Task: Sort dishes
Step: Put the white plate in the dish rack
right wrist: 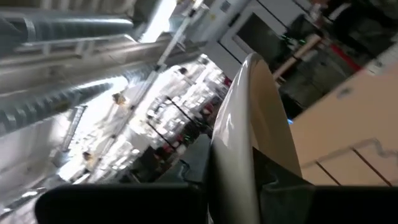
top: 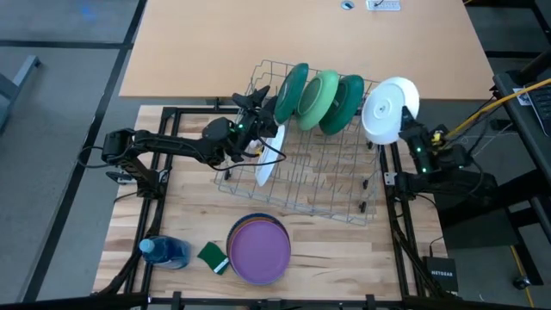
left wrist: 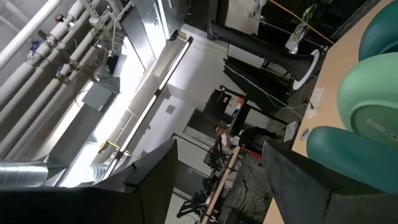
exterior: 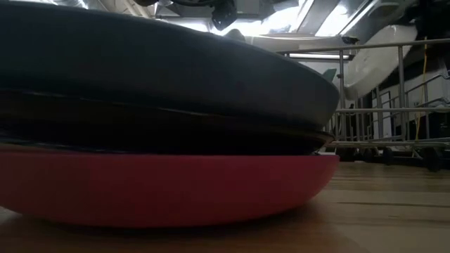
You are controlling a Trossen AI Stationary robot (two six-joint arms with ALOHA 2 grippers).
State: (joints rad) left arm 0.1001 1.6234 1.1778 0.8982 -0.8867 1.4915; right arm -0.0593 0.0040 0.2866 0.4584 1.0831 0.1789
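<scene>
The right gripper pinches the edge of a white plate and holds it up on its edge, just past the right end of the wire rack. The left gripper has its fingers partly open with nothing in them. It is at the left end of the rack, close to the dark green plate.

The rack sits in the middle of the table. Three green plates stand in it side by side: the dark green one, a light green plate and another dark green plate. A second white plate leans at the rack's left side.

A stack of plates with a purple plate on top lies flat at the front. It may have about four plates. Beside it are a green sponge and a blue bottle.
</scene>
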